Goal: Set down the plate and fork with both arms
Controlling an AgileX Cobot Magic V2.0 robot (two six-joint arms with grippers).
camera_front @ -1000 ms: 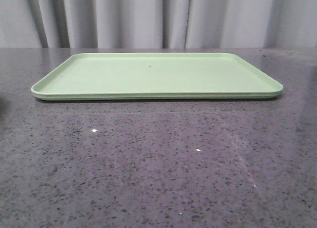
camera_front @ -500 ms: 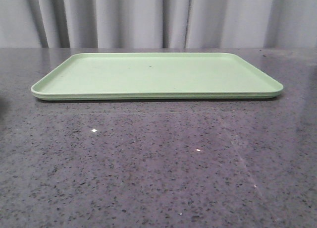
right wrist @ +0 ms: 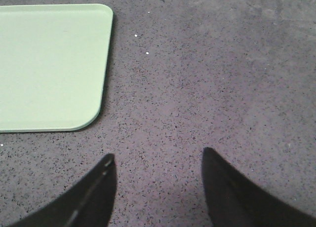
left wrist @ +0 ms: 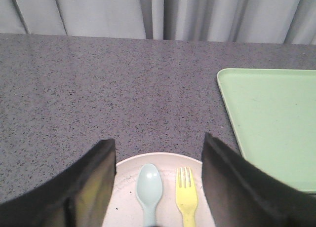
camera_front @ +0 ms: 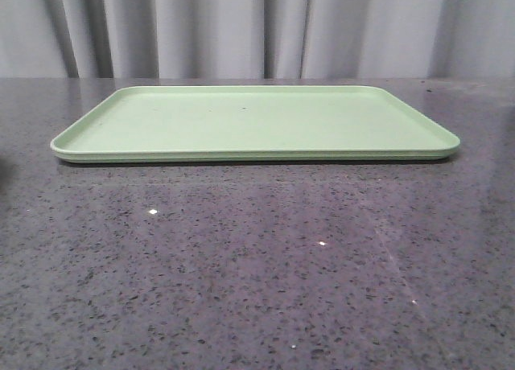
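Front view: a flat rectangular light green tray (camera_front: 254, 122) lies on the dark speckled countertop (camera_front: 257, 265), with a grey curtain (camera_front: 257, 28) hanging behind; neither arm nor any tableware enters this view. Left wrist view: the left gripper (left wrist: 158, 187) hangs above the countertop (left wrist: 98, 89) with its two dark fingers (left wrist: 94, 182) set wide apart and holding nothing. Between the fingers, at their base, sits the plate (left wrist: 126, 175), round and pale cream, only its far portion visible. On the plate, side by side and apart from each other, lie a pale blue spoon (left wrist: 149, 190) and the fork (left wrist: 186, 195), yellow, tines pointing away from the wrist; the spoon lies nearer the one finger, the fork nearer the other. Whether the fingers touch the plate rim is uncertain, since their inner edges overlap it in this view. Outboard of the finger on the fork's side, a corner of the tray (left wrist: 271, 123) rests on the countertop, near the plate but separate from it. Right wrist view: the right gripper (right wrist: 158, 187) has its fingers (right wrist: 96, 192) likewise spread wide, with only bare speckled countertop (right wrist: 207, 79) between them. A rounded corner of the tray (right wrist: 49, 69) lies ahead of and outboard of one finger, clear of both fingers.
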